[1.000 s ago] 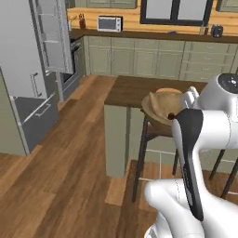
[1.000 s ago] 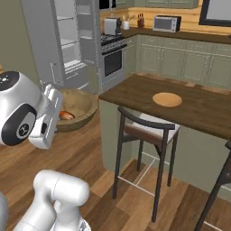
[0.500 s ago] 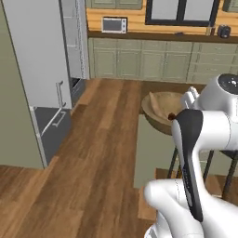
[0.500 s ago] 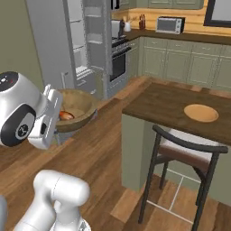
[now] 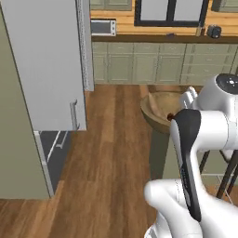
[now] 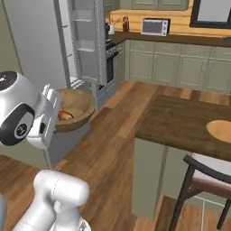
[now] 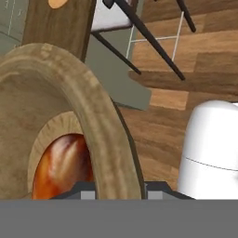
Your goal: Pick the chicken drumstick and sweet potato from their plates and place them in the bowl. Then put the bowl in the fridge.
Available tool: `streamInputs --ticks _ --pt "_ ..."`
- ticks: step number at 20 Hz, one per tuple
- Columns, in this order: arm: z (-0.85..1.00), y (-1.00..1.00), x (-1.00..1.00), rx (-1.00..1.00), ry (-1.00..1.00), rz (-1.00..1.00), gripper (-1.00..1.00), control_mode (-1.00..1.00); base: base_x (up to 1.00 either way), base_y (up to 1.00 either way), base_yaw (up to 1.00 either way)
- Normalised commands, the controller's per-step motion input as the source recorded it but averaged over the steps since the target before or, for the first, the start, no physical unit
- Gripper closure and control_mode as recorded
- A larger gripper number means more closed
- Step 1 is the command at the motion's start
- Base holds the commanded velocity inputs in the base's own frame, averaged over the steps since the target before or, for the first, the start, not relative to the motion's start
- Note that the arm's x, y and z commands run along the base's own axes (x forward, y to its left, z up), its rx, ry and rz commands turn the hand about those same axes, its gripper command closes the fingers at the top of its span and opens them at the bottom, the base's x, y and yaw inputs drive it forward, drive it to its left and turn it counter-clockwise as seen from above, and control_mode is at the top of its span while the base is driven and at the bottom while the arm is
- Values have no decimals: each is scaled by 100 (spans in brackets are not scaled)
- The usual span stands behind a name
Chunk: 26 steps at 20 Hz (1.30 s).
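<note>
Bowl: a round tan wooden bowl (image 6: 74, 108) is carried in the air beside the robot's white wrist, clear of any surface. In the left base view the bowl (image 5: 160, 109) is seen partly behind the gripper, over the wood floor. In the hand view its thick rim (image 7: 100, 130) runs up the middle of the picture.

Gripper: the gripper (image 7: 114, 193) is closed on the bowl's rim, with one finger on each side of the wall; the finger tips themselves are mostly hidden at the bottom edge.

Food in the bowl: an orange-red glossy lump (image 7: 62, 165) is lying on the bowl's floor, just inside the rim. From the right base view a small orange piece (image 6: 65, 115) is seen inside the bowl. Whether this is the sweet potato or the drumstick cannot be told.

Fridge: a tall grey fridge (image 6: 43, 49) is standing past the bowl, its door (image 6: 90, 43) swung open so that pale shelves are shown. In the left base view the grey door panel (image 5: 49, 65) is seen to the left of the bowl, with a drawer front below it.

Island: a dark wooden countertop (image 6: 180, 124) is seen to the right of the bowl, well apart from it. A flat tan wooden plate (image 6: 221, 130) is resting on it.

Stool: a dark-framed stool (image 6: 205, 180) is set against the island, below the plate.

Microwave: a microwave (image 6: 155, 26) is placed on the far counter, beyond the fridge door.
</note>
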Motion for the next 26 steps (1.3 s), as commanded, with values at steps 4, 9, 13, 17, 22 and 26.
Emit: streamInputs --ticks 4,9,13,17,22,26 --pt "0 0 0 0 0 0 100 100 97 8 -33" --pt "0 0 0 0 0 0 100 100 80 57 -32" --pt "0 0 0 0 0 0 100 100 72 31 -15" --pt "0 0 0 0 0 0 100 100 64 11 0" --pt "0 0 0 0 0 0 100 100 67 3 -1" --pt "0 0 0 0 0 0 100 100 84 71 -5"
